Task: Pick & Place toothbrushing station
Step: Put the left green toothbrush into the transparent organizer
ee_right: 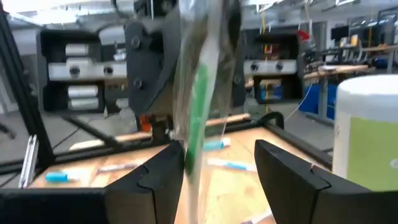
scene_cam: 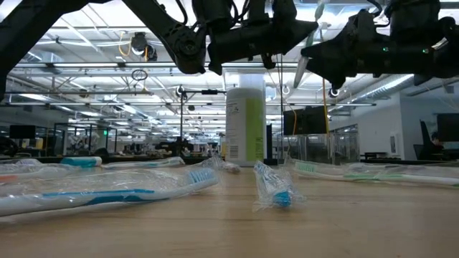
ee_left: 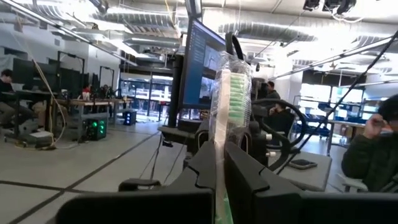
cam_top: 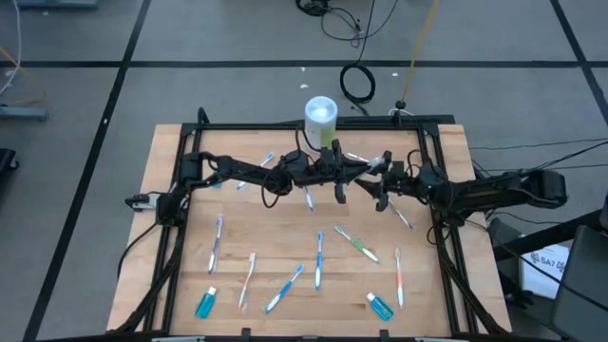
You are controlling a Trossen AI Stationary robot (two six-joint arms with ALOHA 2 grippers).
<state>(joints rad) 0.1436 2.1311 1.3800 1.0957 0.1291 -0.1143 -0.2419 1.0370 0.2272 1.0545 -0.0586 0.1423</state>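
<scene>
Pinching a wrapped green toothbrush [ee_left: 231, 93], left gripper [ee_left: 219, 165]; right gripper [ee_right: 217, 163] part open, empty.

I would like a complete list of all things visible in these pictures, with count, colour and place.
Held toothbrush: one, green, wrapped, in the left gripper above table centre.
Loose toothbrushes: about ten, blue, green, orange, pink, spread over the table.
Small tubes: three, teal-blue, two near the front corners, one under the left arm.
Canister: one, white with green label, back edge.
Table: one, wood, black frame.
People: a few, seated in the room behind.
Left gripper: shut on the toothbrush.
Right gripper: open, facing the left one.
</scene>
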